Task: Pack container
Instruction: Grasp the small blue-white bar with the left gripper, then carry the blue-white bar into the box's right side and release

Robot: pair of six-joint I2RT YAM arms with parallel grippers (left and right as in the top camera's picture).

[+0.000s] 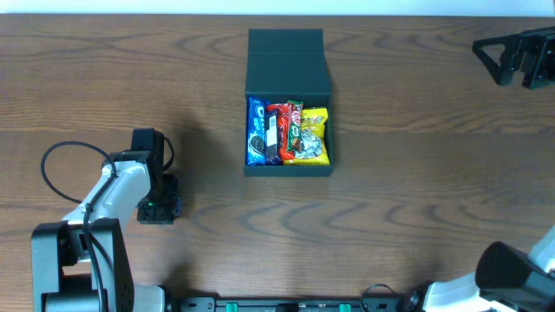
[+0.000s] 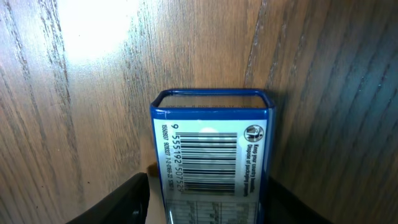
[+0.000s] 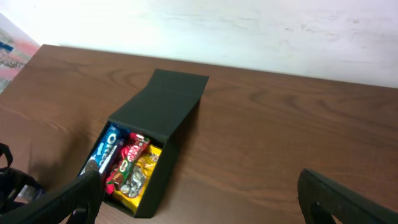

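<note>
Left gripper (image 1: 158, 208) closes on a blue packet (image 2: 211, 165) at the table (image 1: 408, 217), well to the left of the open container (image 1: 289, 169)

The container sits at the centre of the table with its lid (image 1: 286, 61) hinged back on the far side, which leaves the top free for loading. Snacks (image 1: 288, 130) already lie side by side inside it. The left jaws are closing on the packet's two long sides with the barcode face up, a hold suited to lifting it flat. The right gripper (image 3: 199, 193) hangs far to the right with its jaws spread wide and nothing between them, probably parked there to keep the route to the container free
</note>
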